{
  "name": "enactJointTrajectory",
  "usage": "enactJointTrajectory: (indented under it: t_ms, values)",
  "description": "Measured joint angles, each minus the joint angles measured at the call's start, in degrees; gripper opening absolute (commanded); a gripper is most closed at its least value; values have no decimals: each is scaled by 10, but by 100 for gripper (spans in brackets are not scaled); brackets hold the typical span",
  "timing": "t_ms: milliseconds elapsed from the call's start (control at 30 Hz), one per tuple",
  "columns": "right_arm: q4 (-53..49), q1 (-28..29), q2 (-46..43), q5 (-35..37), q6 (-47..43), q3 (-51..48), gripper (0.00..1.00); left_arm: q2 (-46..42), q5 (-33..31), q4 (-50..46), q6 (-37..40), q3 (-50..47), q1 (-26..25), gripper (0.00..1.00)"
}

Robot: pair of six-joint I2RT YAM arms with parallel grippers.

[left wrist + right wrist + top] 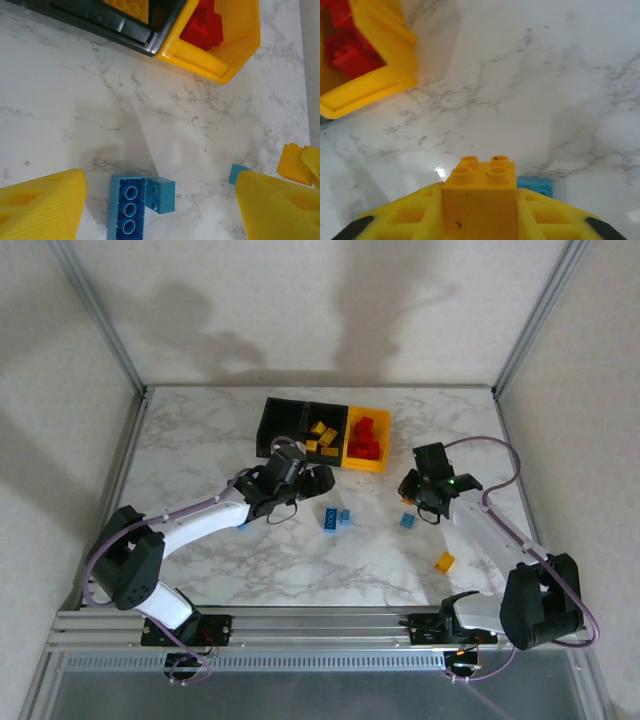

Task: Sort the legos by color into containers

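Note:
Three containers stand in a row at the back: an empty-looking black bin, a black bin with yellow legos, and a yellow bin with red legos. My right gripper is shut on a yellow four-stud lego well above the table, right of the yellow bin. My left gripper hangs open over a long blue lego lying studs down and a small blue lego touching it. Another blue lego lies beside the right gripper.
A loose yellow lego lies near the front right. A blue piece peeks out under the left arm. Metal frame posts and white walls close in the marble table. Bare marble lies at the left and front middle.

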Motion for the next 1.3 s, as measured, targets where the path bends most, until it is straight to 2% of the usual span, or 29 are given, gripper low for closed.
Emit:
enactJointTrajectory:
  t_ms: [200,533,1033,1300]
  values:
    - [8,51,83,0,0,89,29,-45,0,1,-2,-25,34,78]
    - [47,115,275,-7,-16,295,30,-113,-3,-7,-13,-70,72,79]
    - [50,123,493,-37,-37,530,32,-146,-7,-28,-17,-90,86,79]
    - [28,123,558,-36,-47,604,41,-153,-12,-38,-17,-90,89,79]
